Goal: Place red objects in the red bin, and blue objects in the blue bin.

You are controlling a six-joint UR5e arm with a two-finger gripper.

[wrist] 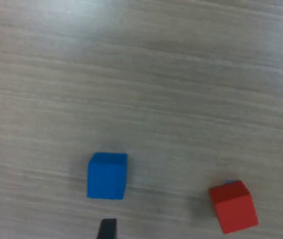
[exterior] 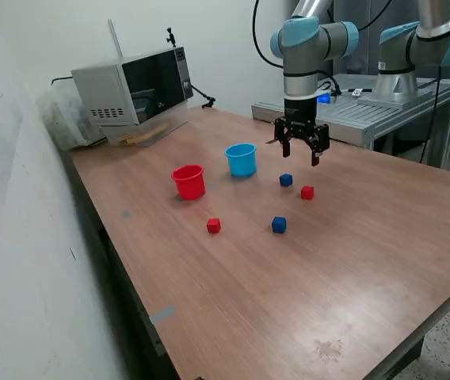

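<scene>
Exterior view first: the claw (exterior: 302, 152) hangs above the worktop (exterior: 352, 261) with its two fingers spread apart and nothing between them. Right under it, a bit nearer the camera, sit a blue cube (exterior: 286, 180) and a red cube (exterior: 307, 192), close together but not touching. Another blue cube (exterior: 279, 225) and another red cube (exterior: 213, 226) lie nearer still, well apart from each other. The red cup (exterior: 188, 181) and the light blue cup (exterior: 241, 159) stand upright on the exterior view's left of the claw, both looking empty from here. A microwave (exterior: 134, 91) sits at the far left corner.

Wrist view: just wood grain plus the one blue cube (wrist: 107, 176) and the one red cube (wrist: 233, 205), the red one turned a bit askew. Dark finger tips poke in at the edge.

Handling-wise, these look like small, rigid, light blocks with flat matte faces, so probably not slippery or fragile. Pinching across two opposite flat sides should do it; the skewed red one likely needs the wrist rotated to meet its faces squarely.
</scene>
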